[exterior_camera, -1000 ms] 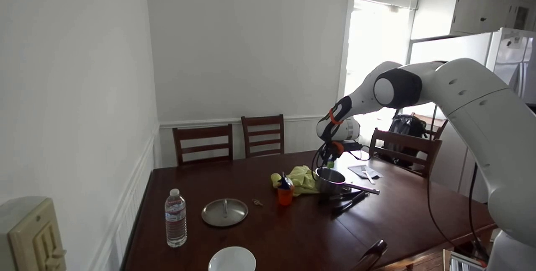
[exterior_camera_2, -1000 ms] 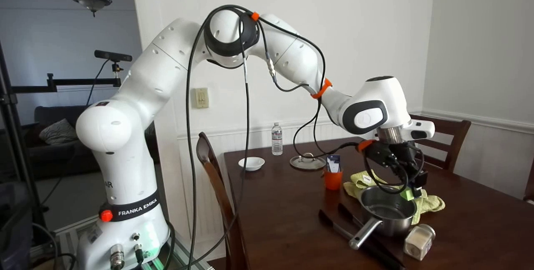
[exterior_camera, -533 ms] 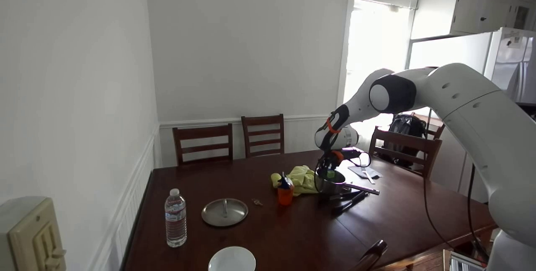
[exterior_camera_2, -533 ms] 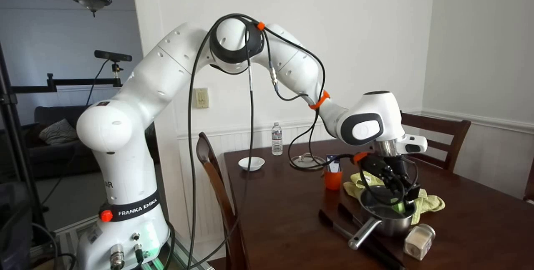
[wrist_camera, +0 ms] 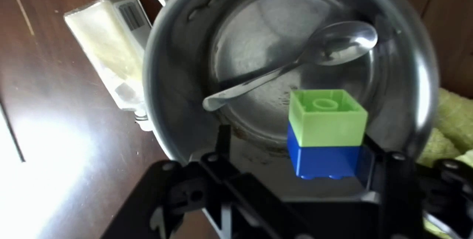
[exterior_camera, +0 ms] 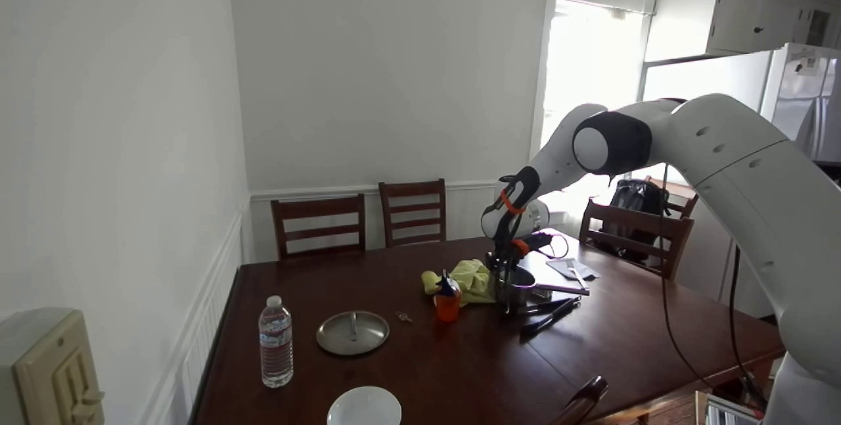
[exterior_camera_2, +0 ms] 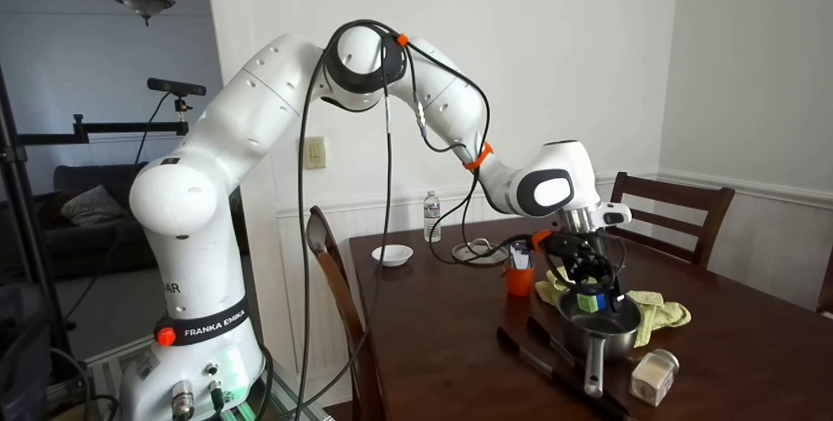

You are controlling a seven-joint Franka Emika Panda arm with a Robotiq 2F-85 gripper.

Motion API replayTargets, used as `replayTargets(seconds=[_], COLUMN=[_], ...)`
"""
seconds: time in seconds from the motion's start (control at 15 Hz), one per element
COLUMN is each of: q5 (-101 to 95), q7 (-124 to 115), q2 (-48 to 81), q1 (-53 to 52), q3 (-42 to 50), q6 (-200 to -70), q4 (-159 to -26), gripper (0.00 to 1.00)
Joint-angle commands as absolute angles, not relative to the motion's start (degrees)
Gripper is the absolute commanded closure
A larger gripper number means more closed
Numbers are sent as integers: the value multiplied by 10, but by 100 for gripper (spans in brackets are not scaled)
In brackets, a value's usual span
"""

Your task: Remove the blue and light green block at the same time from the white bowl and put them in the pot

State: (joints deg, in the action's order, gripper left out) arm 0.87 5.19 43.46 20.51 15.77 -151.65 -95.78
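Newly turned pot (exterior_camera_2: 621, 345), hand (wrist_camera: 297, 146) now spread

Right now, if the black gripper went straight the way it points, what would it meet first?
Probably the inside of the round silver metal pot; depth is unclear, so the blue and light green plastic blocks between the jaws of the gripper might come first.

At one round steel pot (wrist_camera: 177, 76) we count one light-green plastic block (wrist_camera: 332, 130), one blue plastic block (wrist_camera: 327, 161), one metal spoon (wrist_camera: 312, 55); well apart from it, one round white bowl (exterior_camera: 364, 406), one clear plastic bottle (exterior_camera: 276, 345).
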Motion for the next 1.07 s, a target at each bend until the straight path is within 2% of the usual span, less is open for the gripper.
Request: replayTargets(seconds=[0.0, 0.4, 0.67, 1.0], q5=[-62, -149, -122, -5], q7=[47, 17, 13, 52], q2=[319, 213, 230, 273], q1=[154, 117, 150, 228], q3=[197, 243, 229, 156], q6=[-1547, -1546, -1534, -1565], q4=[-1069, -1133, -1118, -1101], gripper=[0, 0, 0, 0])
